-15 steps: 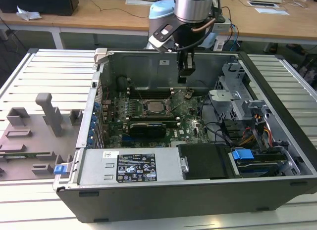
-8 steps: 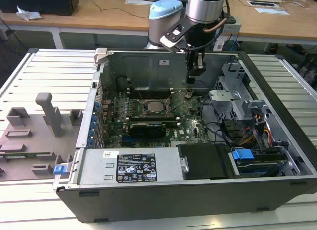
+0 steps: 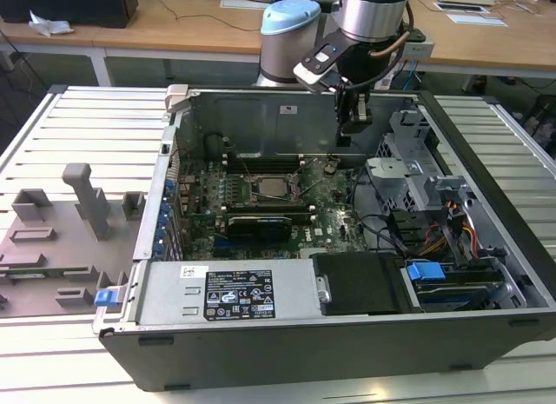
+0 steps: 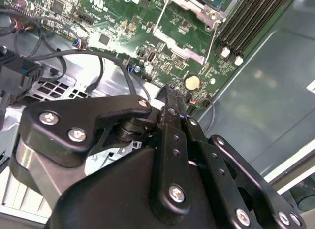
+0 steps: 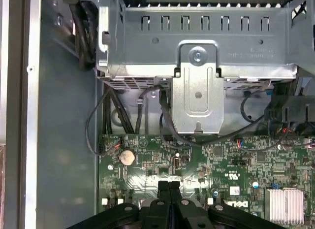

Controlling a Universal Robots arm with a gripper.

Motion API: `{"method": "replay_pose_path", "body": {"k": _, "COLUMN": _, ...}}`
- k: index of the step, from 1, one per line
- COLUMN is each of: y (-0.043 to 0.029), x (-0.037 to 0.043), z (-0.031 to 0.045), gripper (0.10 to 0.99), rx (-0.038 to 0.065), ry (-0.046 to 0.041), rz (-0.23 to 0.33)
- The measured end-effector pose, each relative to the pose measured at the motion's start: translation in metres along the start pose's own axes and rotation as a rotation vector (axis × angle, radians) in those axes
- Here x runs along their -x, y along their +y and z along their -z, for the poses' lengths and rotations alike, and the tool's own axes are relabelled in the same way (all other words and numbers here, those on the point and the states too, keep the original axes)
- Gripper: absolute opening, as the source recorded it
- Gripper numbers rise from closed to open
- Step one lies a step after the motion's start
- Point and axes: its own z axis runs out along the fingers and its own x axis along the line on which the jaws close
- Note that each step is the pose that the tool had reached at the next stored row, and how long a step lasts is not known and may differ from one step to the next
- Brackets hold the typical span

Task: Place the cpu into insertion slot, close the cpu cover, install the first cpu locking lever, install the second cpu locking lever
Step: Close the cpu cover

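Gripper (image 3: 346, 140) hovers above green motherboard (image 3: 334, 215), near far wall of computer case (image 3: 261, 117). Fingers pressed together, gripping nothing. Cpu (image 3: 274, 186) sits in insertion slot (image 3: 257, 195) mid-board, well apart, toward exterior view's left of gripper.

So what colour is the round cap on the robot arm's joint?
Light blue. The cap shows best in the exterior view.
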Motion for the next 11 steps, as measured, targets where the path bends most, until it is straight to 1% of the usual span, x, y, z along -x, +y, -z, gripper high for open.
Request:
{"method": "replay_pose_path", "body": {"k": 3, "y": 0.0021, "x": 0.0001, "z": -0.0001, "gripper": 0.106, "rx": 0.000, "ry": 0.0000, "rz": 0.000}}
{"method": "replay_pose_path", "body": {"k": 4, "y": 0.0038, "x": 0.0001, "z": -0.0001, "gripper": 0.106, "rx": 0.000, "ry": -0.0001, "rz": 0.000}}
{"method": "replay_pose_path", "body": {"k": 5, "y": 0.0086, "x": 0.0001, "z": -0.0002, "gripper": 0.106, "rx": 0.000, "ry": -0.0002, "rz": 0.000}}
{"method": "replay_pose_path", "body": {"k": 6, "y": 0.0179, "x": 0.0000, "z": -0.0006, "gripper": 0.106, "rx": -0.002, "ry": -0.0001, "rz": 0.000}}
{"method": "replay_pose_path", "body": {"k": 8, "y": 0.0248, "x": 0.0000, "z": -0.0008, "gripper": 0.106, "rx": -0.003, "ry": -0.0002, "rz": 0.001}}
{"method": "replay_pose_path", "body": {"k": 11, "y": 0.0248, "x": 0.0001, "z": -0.0027, "gripper": 0.106, "rx": -0.003, "ry": 0.0000, "rz": 0.005}}
